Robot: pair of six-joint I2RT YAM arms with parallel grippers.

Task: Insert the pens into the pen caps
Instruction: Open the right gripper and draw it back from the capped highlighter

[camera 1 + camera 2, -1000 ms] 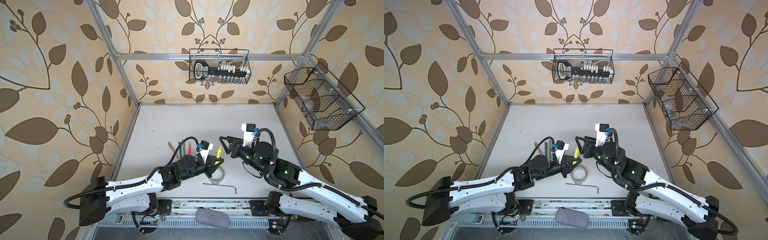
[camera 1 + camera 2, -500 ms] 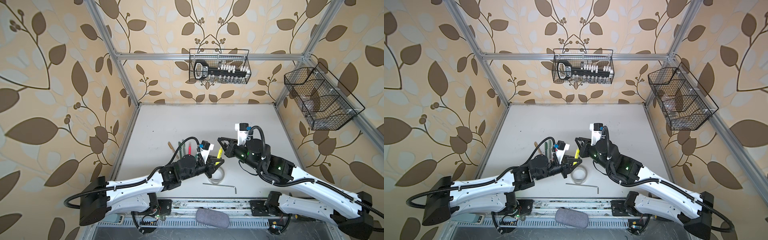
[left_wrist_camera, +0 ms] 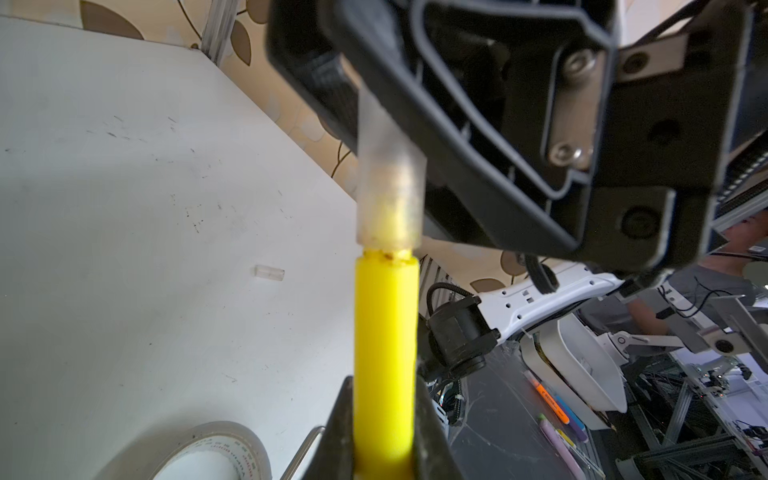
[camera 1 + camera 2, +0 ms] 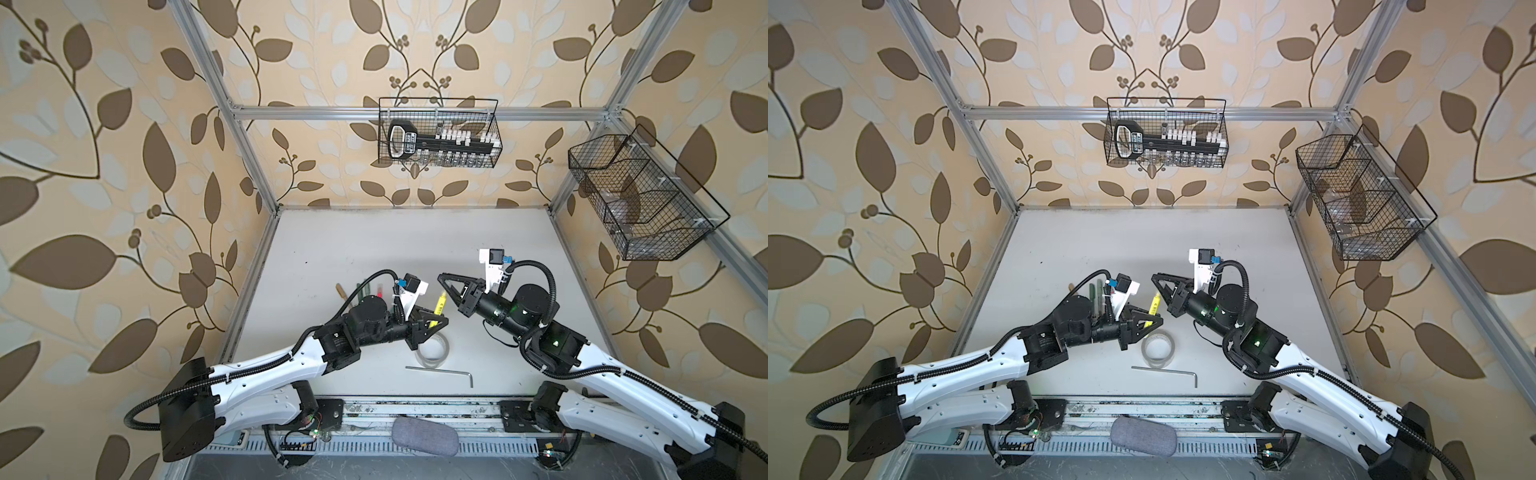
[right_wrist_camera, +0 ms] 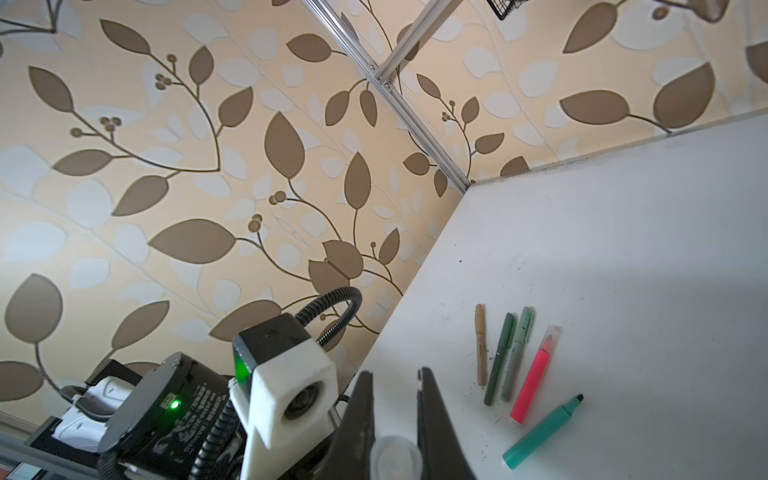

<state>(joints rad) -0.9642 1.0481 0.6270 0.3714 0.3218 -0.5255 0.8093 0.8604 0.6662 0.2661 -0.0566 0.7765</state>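
Capping the yellow marker (image 3: 385,324) looks nearly done. The left gripper (image 4: 436,323) clamps its barrel above the bench's (image 4: 374,241) front middle, while the right gripper (image 5: 392,382) pinches a clear cap (image 3: 390,195) over the tip, with a thin gap showing at the shoulder. By the left edge, four pens (image 5: 498,359) look capped. The green marker (image 5: 542,432) shows a bare tip, and a loose cap (image 3: 269,273) lies on the bench.
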